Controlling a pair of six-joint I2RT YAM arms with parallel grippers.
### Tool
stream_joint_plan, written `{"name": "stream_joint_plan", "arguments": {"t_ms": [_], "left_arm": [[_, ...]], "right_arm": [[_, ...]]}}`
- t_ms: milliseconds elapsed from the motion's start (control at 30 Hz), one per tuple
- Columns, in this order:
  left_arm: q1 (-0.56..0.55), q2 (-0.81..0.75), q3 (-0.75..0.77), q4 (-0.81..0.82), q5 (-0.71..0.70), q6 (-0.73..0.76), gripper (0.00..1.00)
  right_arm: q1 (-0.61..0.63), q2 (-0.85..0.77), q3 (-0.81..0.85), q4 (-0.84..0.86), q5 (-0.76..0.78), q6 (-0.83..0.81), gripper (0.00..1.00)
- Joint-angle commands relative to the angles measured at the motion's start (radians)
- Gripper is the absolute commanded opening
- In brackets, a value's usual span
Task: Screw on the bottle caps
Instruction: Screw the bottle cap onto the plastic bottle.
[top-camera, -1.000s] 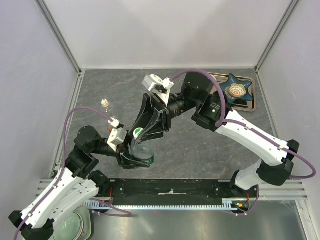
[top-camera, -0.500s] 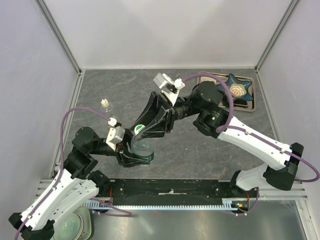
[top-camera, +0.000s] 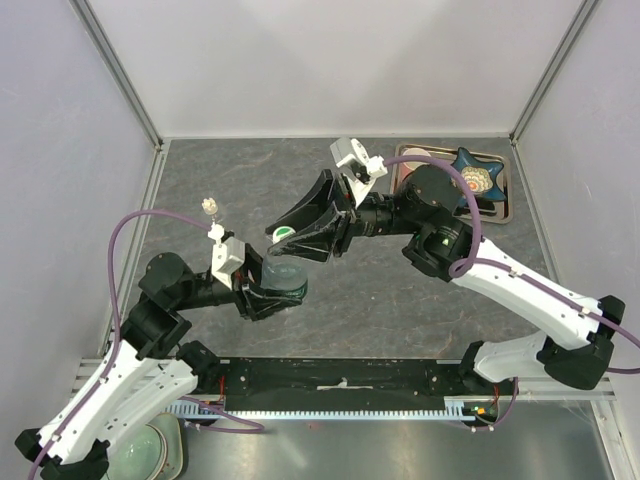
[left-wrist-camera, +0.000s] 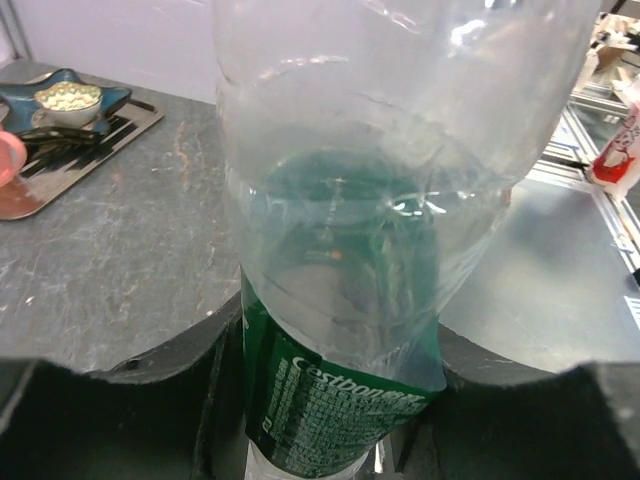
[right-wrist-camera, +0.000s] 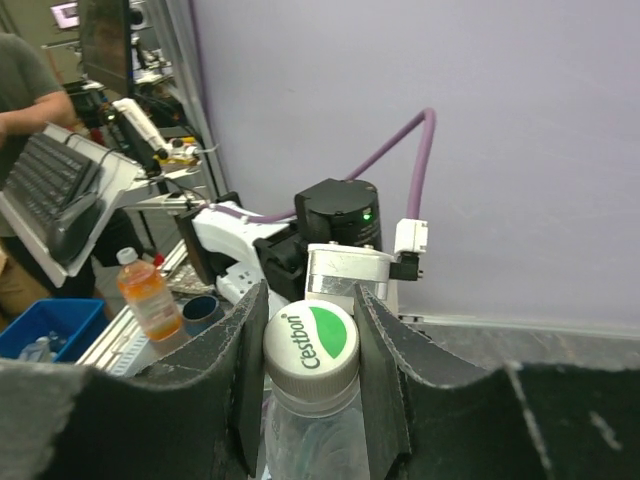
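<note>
A clear bottle (top-camera: 283, 280) with a green label (left-wrist-camera: 330, 410) is held tilted above the table, and my left gripper (top-camera: 268, 295) is shut round its lower body. In the left wrist view the bottle (left-wrist-camera: 380, 220) fills the frame between the black fingers (left-wrist-camera: 110, 420). Its white cap (right-wrist-camera: 310, 348) with a green logo sits on the neck, with my right gripper (top-camera: 290, 238) shut on its sides. A tiny clear bottle (top-camera: 209, 206) stands at the far left of the table. An orange-drink bottle (right-wrist-camera: 148, 295) shows beyond the left arm in the right wrist view.
A metal tray (top-camera: 500, 205) holding a blue star-shaped dish (top-camera: 474, 180) sits at the back right; the left wrist view shows this tray (left-wrist-camera: 70, 165) too. A green bowl (top-camera: 150, 450) lies below the near rail at the left. Grey walls enclose the table.
The right wrist has turned and swung to the right with the cap in its fingers. The bottle's top has shifted toward the back, and the left gripper has moved slightly with it.
</note>
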Motion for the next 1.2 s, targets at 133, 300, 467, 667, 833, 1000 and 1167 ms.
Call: {"name": "stream_joint_plan", "arguments": {"t_ms": [133,300,467,667,833,1000,1167], "left_arm": [[0.027,0.009,0.111,0.034,-0.241,-0.037,0.02],[0.035,0.016,0.121,0.036,-0.293,-0.045,0.02],[0.038,0.023,0.121,0.036,-0.374,-0.014,0.02],[0.041,0.039,0.112,0.019,-0.503,0.024,0.02],[0.043,0.039,0.104,0.005,-0.552,0.034,0.02],[0.046,0.036,0.103,-0.004,-0.54,0.041,0.02],[0.05,0.02,0.083,0.002,-0.471,0.027,0.02]], "right_arm": [[0.084,-0.022,0.004,-0.322,0.313,-0.27,0.0],[0.17,-0.039,-0.068,-0.302,0.569,-0.305,0.0],[0.324,-0.021,-0.102,-0.279,0.98,-0.301,0.0],[0.467,0.149,0.062,-0.437,1.438,-0.273,0.0],[0.543,0.277,0.206,-0.61,1.726,-0.261,0.0],[0.561,0.323,0.287,-0.675,1.851,-0.261,0.05],[0.561,0.294,0.318,-0.674,1.787,-0.27,0.28]]}}
